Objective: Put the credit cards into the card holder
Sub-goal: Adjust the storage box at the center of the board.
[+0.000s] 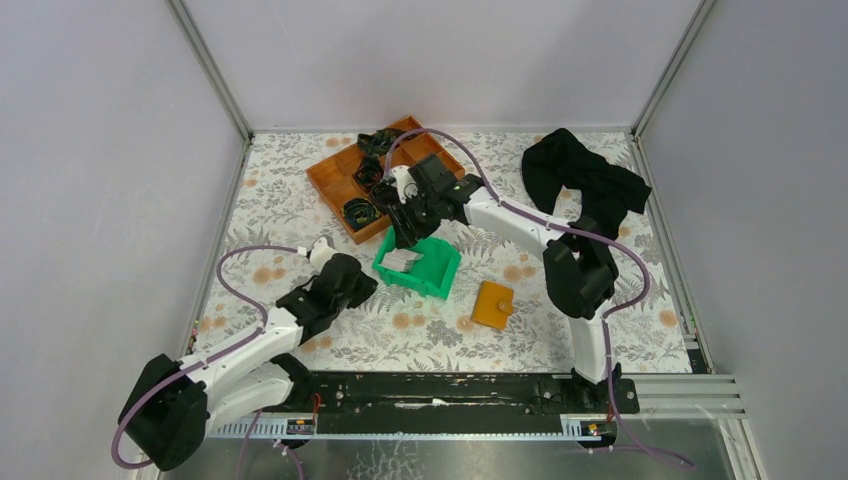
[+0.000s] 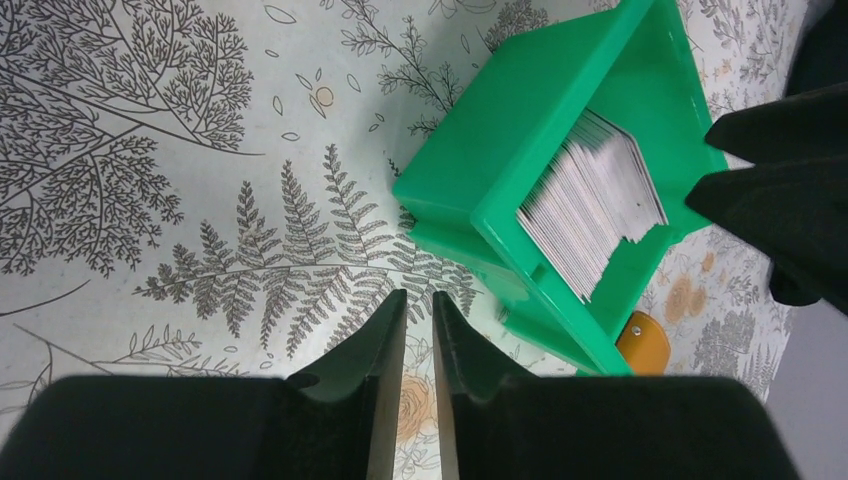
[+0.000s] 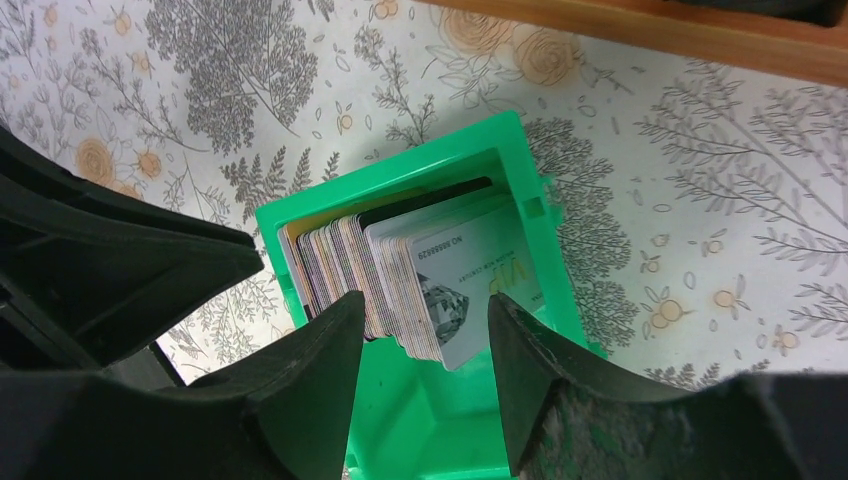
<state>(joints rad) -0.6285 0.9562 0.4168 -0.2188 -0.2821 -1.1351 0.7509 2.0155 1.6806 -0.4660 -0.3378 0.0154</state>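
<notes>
A: Inside the green bin (image 3: 440, 420), what is stored?
B: A stack of credit cards (image 3: 420, 280); the right gripper (image 3: 425, 330) straddles it, jaws half open. Left gripper (image 2: 418, 340): nearly closed, empty. Card holder (image 1: 493, 304): on the table beside the bin.

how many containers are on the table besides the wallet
2: a green bin mid-table, holding a stack of cards, and an orange tray behind it and slightly to the left. The black cloth at far right could hide something.
</notes>
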